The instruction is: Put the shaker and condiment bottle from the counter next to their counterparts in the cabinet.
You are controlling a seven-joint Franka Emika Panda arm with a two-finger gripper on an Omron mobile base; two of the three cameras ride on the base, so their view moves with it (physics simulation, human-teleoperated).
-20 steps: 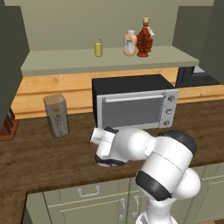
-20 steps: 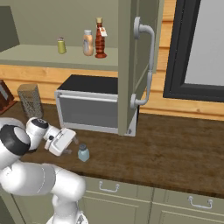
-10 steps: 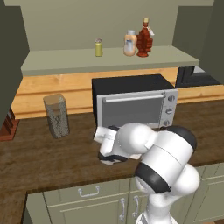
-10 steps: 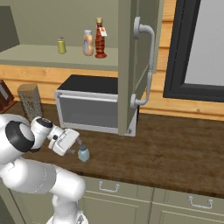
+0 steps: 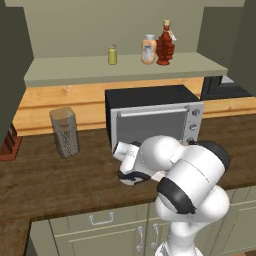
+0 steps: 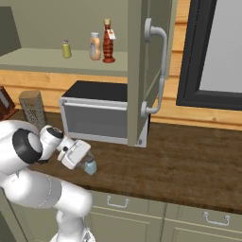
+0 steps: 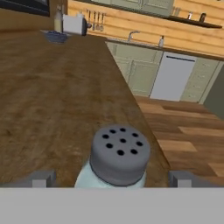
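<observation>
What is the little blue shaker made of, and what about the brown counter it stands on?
The shaker looks like pale blue see-through glass or plastic; the pictures can't settle which. Its cap is matte dark grey with small round holes, perhaps plastic or metal. The counter looks like dark brown wood: long grain streaks run along it, with a dull, low-shine finish.

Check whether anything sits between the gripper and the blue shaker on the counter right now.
Nothing visible does. In the hand view the shaker stands upright between the two fingertips of the gripper, with bare counter around it. In the right base view the gripper is right beside the shaker.
</observation>
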